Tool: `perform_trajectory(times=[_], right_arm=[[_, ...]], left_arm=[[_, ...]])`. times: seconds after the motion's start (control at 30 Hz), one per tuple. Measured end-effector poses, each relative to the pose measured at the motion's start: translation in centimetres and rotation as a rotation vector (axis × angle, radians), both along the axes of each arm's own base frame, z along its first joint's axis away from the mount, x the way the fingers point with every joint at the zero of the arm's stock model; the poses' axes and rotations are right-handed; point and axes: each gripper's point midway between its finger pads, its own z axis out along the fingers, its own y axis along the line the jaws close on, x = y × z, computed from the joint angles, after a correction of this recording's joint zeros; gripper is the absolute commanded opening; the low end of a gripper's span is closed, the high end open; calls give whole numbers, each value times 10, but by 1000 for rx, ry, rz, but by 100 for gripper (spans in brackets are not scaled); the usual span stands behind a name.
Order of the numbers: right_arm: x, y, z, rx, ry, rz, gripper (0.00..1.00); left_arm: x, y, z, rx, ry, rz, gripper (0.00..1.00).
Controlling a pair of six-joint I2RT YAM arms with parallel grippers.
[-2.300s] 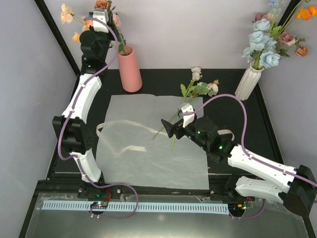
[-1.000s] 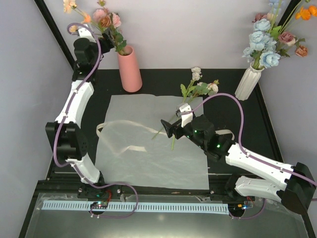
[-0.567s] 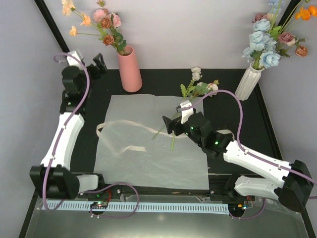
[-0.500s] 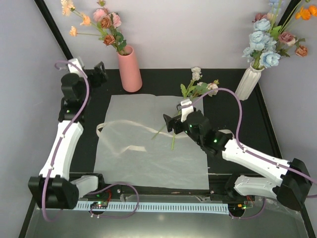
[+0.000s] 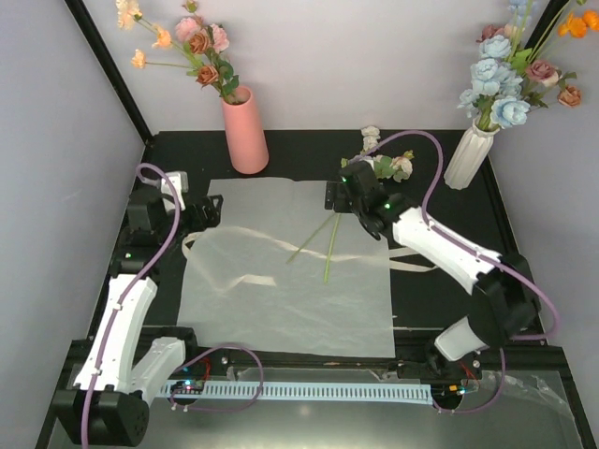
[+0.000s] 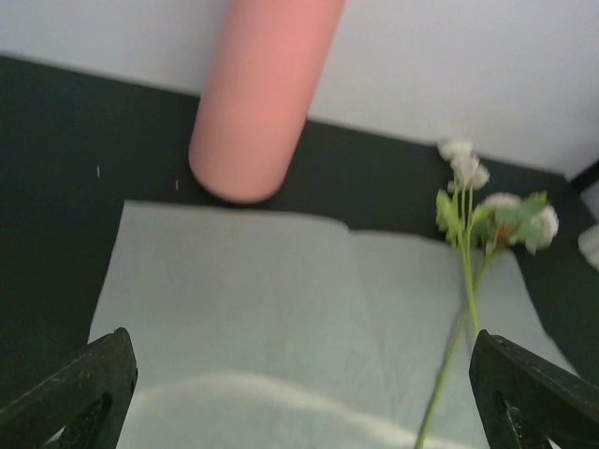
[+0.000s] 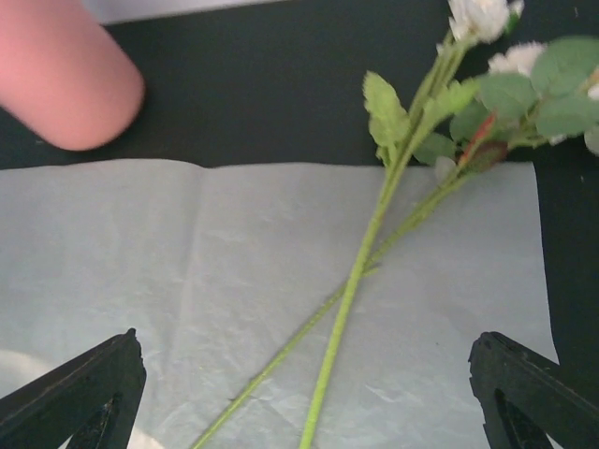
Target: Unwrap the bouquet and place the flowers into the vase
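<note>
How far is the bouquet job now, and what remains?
Done: the wrapping paper lies open and flat, the ribbon loose under it, and several flowers stand in the pink vase. In hand: nothing; the right tool hangs open over two stems on the paper, the left tool is open at the paper's left edge. Left: both stems into the vase.

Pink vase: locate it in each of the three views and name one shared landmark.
Top external: pink vase, upper left, behind the paper.
Left wrist: top, left of centre.
Right wrist: top left corner, cropped.
Shared landmark: the loose flowers lying on the paper's right side.
</note>
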Motion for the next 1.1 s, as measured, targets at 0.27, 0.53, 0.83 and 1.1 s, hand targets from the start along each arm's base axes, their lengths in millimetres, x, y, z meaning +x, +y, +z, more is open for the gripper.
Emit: perform_trajectory(times=[0.27,0.53,0.83,1.1], right_arm=[[27,4,-58,-73,261,-72,89],[21,10,-142,-163,515,-95,67],[18,10,-169,-188,590,-106,38],[17,9,-181,-197,615,-105,26]], left_arm=[[-31,-4,-79,-31,263,-6,99],[-50,-21,-112,-88,390,-77,99],[-51,-26,-111,-105,394,-97,99],[-52,-26,-113,-106,398,-99,99]])
